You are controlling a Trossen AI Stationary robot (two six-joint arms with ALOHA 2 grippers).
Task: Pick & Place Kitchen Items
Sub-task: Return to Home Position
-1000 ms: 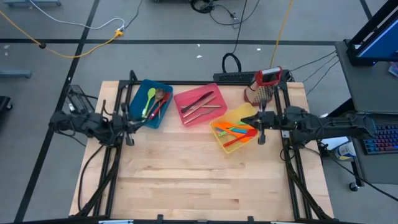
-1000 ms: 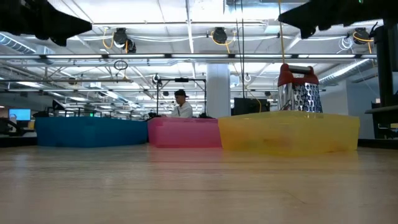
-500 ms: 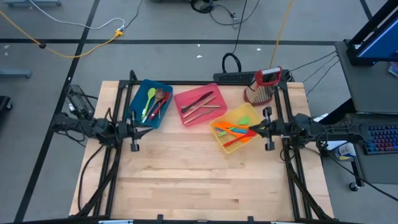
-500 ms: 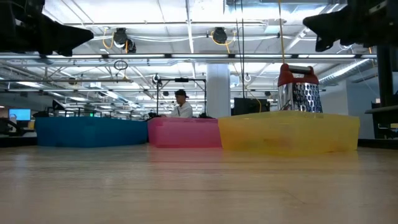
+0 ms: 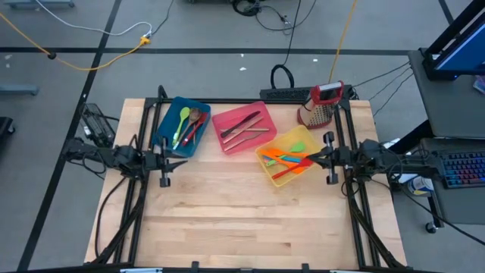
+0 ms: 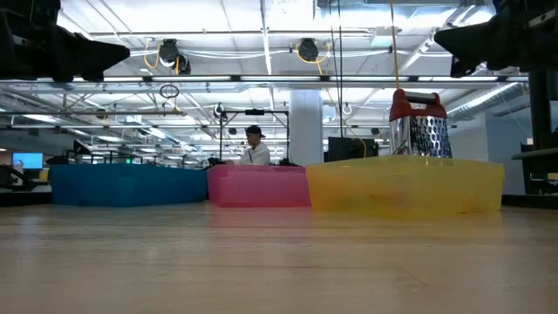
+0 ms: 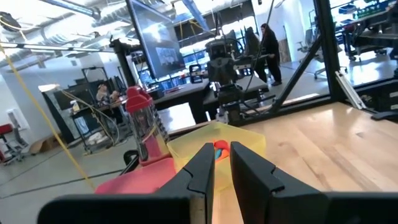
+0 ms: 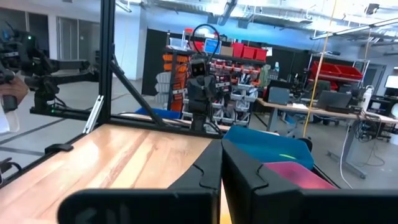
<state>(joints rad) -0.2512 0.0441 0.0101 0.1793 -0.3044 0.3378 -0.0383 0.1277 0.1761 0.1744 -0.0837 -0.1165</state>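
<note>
The kitchen items lie in three bins at the table's far side. The blue bin [image 5: 182, 125] holds a green spoon [image 5: 183, 121], a wooden spoon and a red utensil. In the pink bin [image 5: 244, 129] lies dark and copper cutlery. Orange, red, green and blue utensils [image 5: 286, 159] fill the yellow bin [image 5: 297, 138]. My left gripper [image 5: 184, 157] hovers near the blue bin's near end, its fingers [image 7: 202, 174] a narrow gap apart and holding nothing. My right gripper [image 5: 306, 157] hangs shut and empty by the yellow bin's right side, its fingers [image 8: 208, 171] together.
A red-topped metal grater [image 5: 322, 106] stands at the far right behind the yellow bin. Dark frame rails [image 5: 356, 212] run along both sides. The bare wooden tabletop [image 5: 242, 220] stretches toward the near edge. People show in the room beyond the table [image 6: 255, 148].
Both grippers have sunk toward the table. My right gripper has also drawn back toward the table's right edge, away from over the yellow bin. Neither gripper's finger gap has changed, and the bins and utensils have stayed put.
</note>
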